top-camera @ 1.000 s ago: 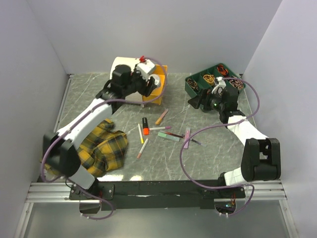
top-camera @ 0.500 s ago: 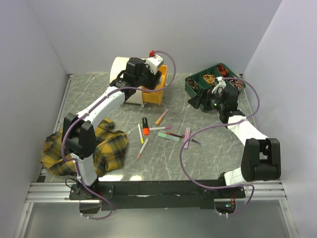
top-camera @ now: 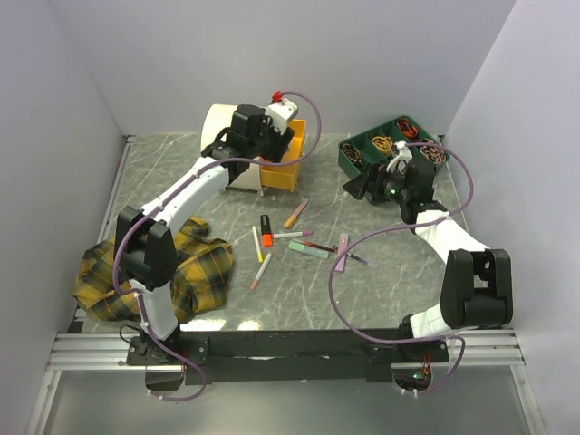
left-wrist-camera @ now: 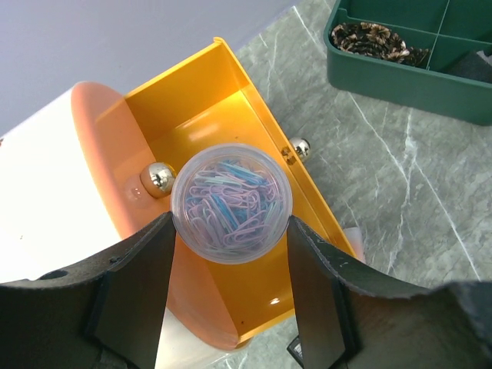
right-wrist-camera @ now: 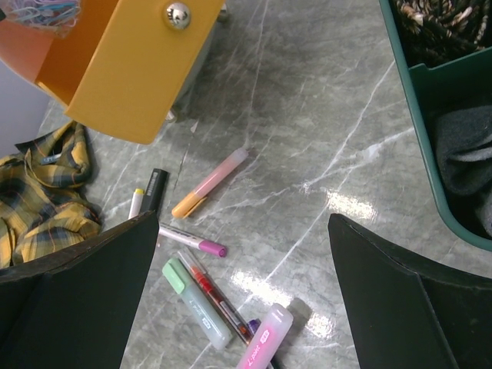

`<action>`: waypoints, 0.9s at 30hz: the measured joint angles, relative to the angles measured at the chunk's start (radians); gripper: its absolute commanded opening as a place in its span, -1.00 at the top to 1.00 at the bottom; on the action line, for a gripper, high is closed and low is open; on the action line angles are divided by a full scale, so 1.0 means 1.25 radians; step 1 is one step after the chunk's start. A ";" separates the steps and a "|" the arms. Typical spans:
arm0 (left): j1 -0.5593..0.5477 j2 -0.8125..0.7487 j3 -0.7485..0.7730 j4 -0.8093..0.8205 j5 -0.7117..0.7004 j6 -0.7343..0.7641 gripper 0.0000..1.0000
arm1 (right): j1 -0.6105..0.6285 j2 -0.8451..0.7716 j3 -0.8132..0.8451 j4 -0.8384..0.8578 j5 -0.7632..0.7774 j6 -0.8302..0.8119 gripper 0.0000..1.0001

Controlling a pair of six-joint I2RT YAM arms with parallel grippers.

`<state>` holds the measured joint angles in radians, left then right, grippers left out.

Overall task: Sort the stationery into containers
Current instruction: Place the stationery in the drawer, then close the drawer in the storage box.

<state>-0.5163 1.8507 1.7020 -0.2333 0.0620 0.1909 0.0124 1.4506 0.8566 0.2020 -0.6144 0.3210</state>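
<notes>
The grey-green marbled worktop (top-camera: 381, 290) is boxed in by pale walls on three sides. On my left-wrist feed, the left fingers (left-wrist-camera: 150, 261) are clamped on either side of the clear round pot (left-wrist-camera: 231, 201), which is full of pastel paper clips. The pot sits over the pulled-out yellow drawer (left-wrist-camera: 254, 115), close to the curved front of the orange drawer (left-wrist-camera: 96, 161) and its shiny knob. I cannot tell whether the pot's base touches the drawer floor. Both drawers belong to the cream chest (top-camera: 219, 120) at the back left of the worktop.

The right fingers (right-wrist-camera: 115, 261) are spread wide with nothing between them. They hover above the worktop just beside the green tray (right-wrist-camera: 430, 131), whose compartments hold dark coiled bits.

The other stationery lies loose in the middle of the worktop, between the two arms. I see an orange highlighter (top-camera: 266, 232) and a pink-and-orange marker (right-wrist-camera: 209, 183), the marker nearest the yellow drawer. There is also a purple-tipped pen (right-wrist-camera: 192, 240), a green highlighter (right-wrist-camera: 196, 304) alongside a red pen (right-wrist-camera: 211, 296), and a pink highlighter (right-wrist-camera: 263, 342). A yellow pen (top-camera: 256, 245) and a pale pink pen (top-camera: 261, 271) lie closer to me.

The plaid cloth (top-camera: 186, 267) is bunched at the near left beside the left arm, apart from the markers.
</notes>
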 measured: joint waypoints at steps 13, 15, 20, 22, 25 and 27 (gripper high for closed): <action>-0.009 0.010 0.000 0.004 -0.019 0.006 -0.54 | -0.021 0.006 0.000 0.000 -0.002 0.001 -1.00; -0.011 0.010 0.000 0.004 -0.023 0.006 -0.55 | -0.021 0.006 0.000 0.000 -0.002 0.002 -1.00; -0.012 0.010 0.008 0.003 -0.027 0.006 -0.65 | -0.021 0.008 0.000 0.000 -0.003 0.003 -1.00; -0.012 0.010 0.030 0.002 -0.029 0.006 -0.68 | -0.021 0.011 0.000 0.005 -0.007 0.010 -0.98; -0.011 0.002 0.053 0.024 -0.060 0.025 -0.65 | -0.020 0.036 0.015 0.015 -0.020 0.029 -0.80; -0.002 -0.018 0.054 0.053 -0.092 0.036 -0.64 | -0.013 0.073 0.053 0.017 -0.027 0.048 -0.42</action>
<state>-0.5194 1.8282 1.7695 -0.1665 -0.0525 0.2359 -0.0040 1.5421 0.9234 0.2237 -0.6479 0.3809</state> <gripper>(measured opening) 0.826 0.912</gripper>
